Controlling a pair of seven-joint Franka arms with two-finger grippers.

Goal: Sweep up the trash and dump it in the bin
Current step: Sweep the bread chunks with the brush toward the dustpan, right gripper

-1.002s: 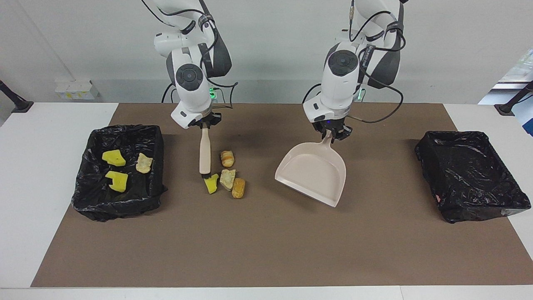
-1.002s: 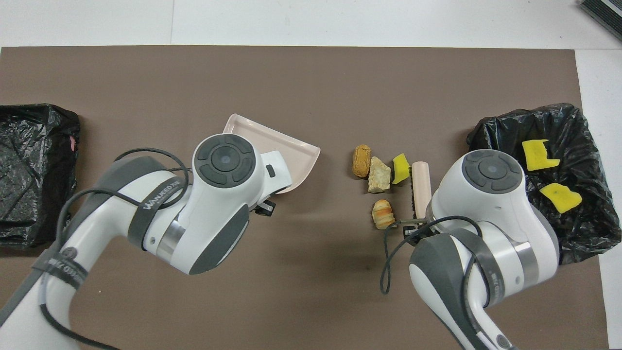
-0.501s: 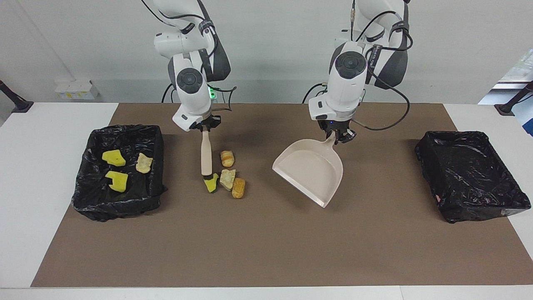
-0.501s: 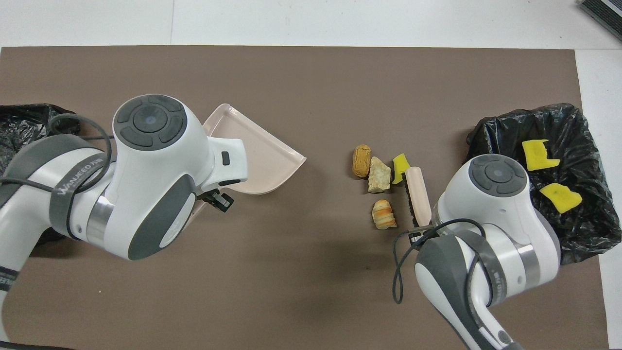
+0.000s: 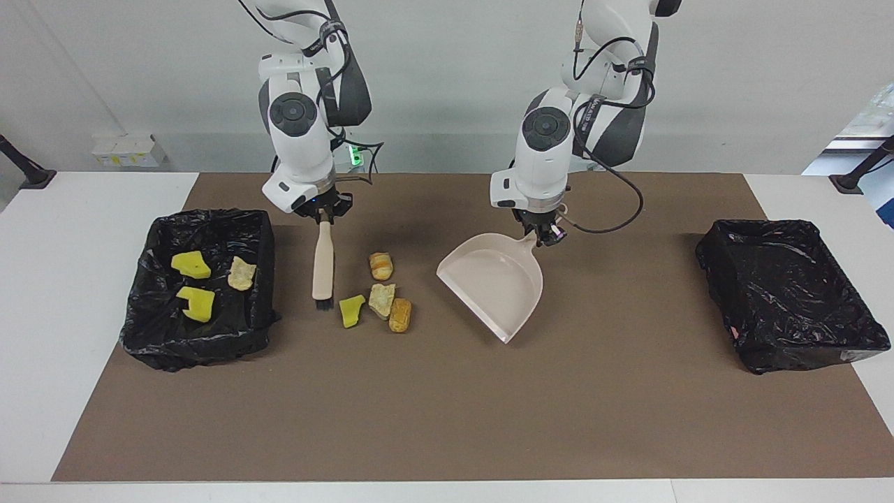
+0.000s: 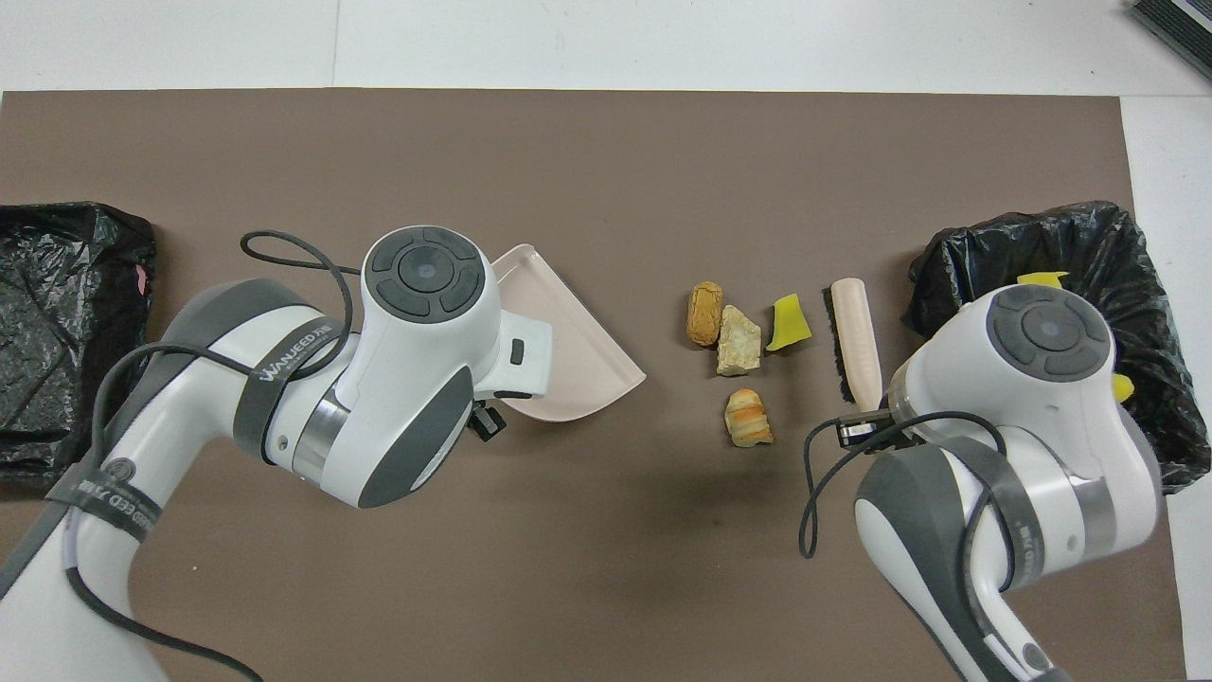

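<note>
Several trash chunks lie together on the brown mat: a yellow piece [image 5: 350, 310] [image 6: 788, 322], a tan lump [image 5: 381, 300] [image 6: 739, 339], a golden-brown lump [image 5: 399, 315] [image 6: 704, 313] and a striped roll [image 5: 380, 265] [image 6: 747, 417]. My right gripper [image 5: 322, 209] is shut on the top of a cream-handled brush [image 5: 323, 260] [image 6: 857, 332]. The bristles hang just beside the yellow piece, apart from it. My left gripper [image 5: 541, 234] is shut on the handle of a pale pink dustpan [image 5: 492, 283] [image 6: 568, 350]. The pan is tilted, with its mouth turned toward the trash.
A black-lined bin [image 5: 202, 218] [image 6: 1042, 237] at the right arm's end holds two yellow pieces [image 5: 190, 265] and a tan one [image 5: 242, 273]. A second black-lined bin [image 5: 761, 227] [image 6: 57, 322] stands at the left arm's end.
The brush has moved away from the yellow piece toward the right arm's bin. The left gripper has carried the dustpan closer to the trash and turned it.
</note>
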